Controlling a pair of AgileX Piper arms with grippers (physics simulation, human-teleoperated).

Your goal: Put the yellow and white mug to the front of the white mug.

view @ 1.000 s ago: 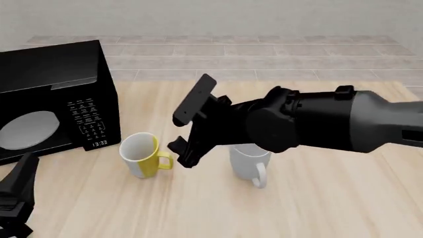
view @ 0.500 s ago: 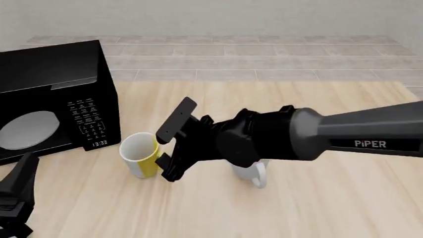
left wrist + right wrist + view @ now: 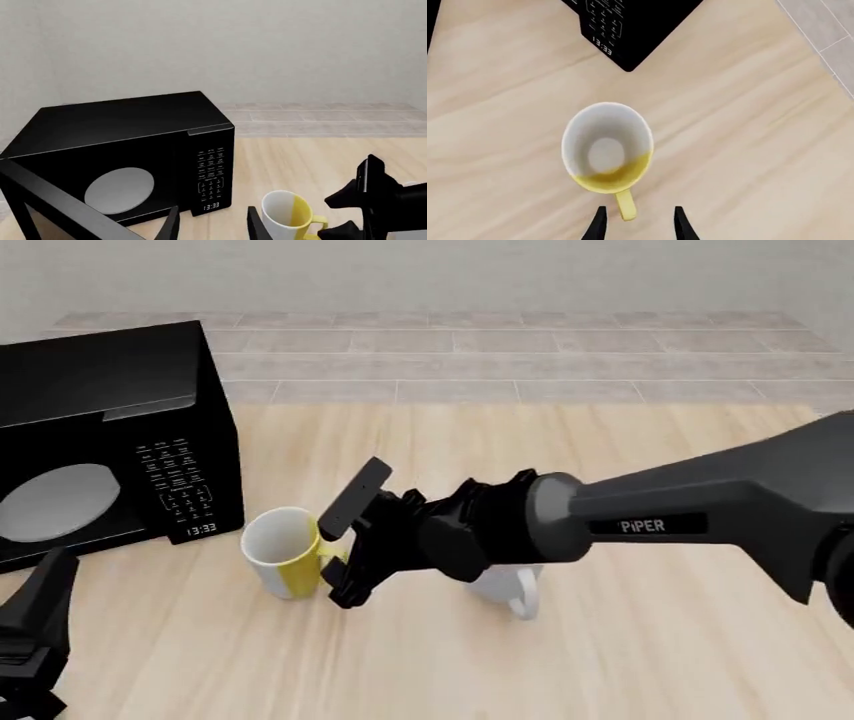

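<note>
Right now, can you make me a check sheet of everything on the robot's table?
Surface: wooden table, no spills seen.
Job's things: yellow mug upright beside the microwave; white mug upright to its right, mostly hidden by the right arm.
Clutter: black microwave, door open, display reads 13:33.
Grippers: right tool open, fingers either side of the yellow handle; left tool open, holding nothing.
Cables: nothing seen.
Surroundings: tiled floor, plain wall.
</note>
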